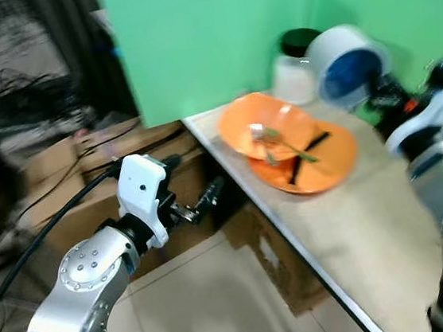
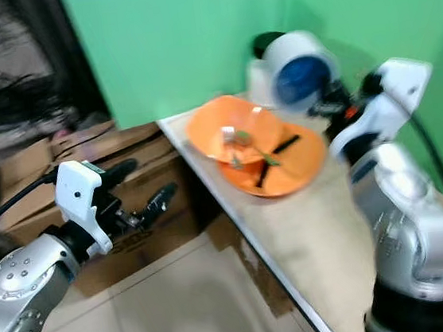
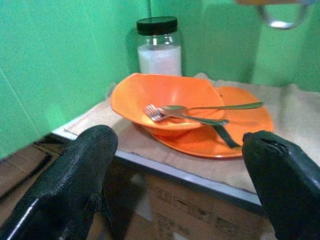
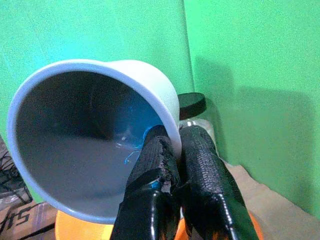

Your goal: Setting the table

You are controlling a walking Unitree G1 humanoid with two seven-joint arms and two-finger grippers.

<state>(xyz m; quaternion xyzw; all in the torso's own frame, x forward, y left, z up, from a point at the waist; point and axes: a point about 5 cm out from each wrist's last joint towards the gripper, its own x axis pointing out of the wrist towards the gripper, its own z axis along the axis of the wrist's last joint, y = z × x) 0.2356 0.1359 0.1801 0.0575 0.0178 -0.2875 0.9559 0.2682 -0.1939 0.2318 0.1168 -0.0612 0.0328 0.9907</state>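
An orange bowl [image 1: 261, 125] rests tilted on an orange plate [image 1: 318, 167] at the far end of the table [image 1: 358, 238]. A fork [image 3: 155, 112] and a spoon [image 3: 200, 107] lie across the bowl, and a dark-handled utensil [image 1: 308, 152] lies on the plate. My right gripper [image 2: 331, 105] is shut on the rim of a white cup with a blue inside [image 2: 298, 69], holding it on its side in the air above the plate's far side. My left gripper [image 1: 191, 177] is open, off the table's left edge, pointing at the bowl.
A glass jar with a black lid [image 1: 298, 61] stands in the corner behind the bowl. Green walls [image 1: 206, 31] close the back and right. Cardboard boxes [image 1: 69, 159] sit on the floor left of and under the table.
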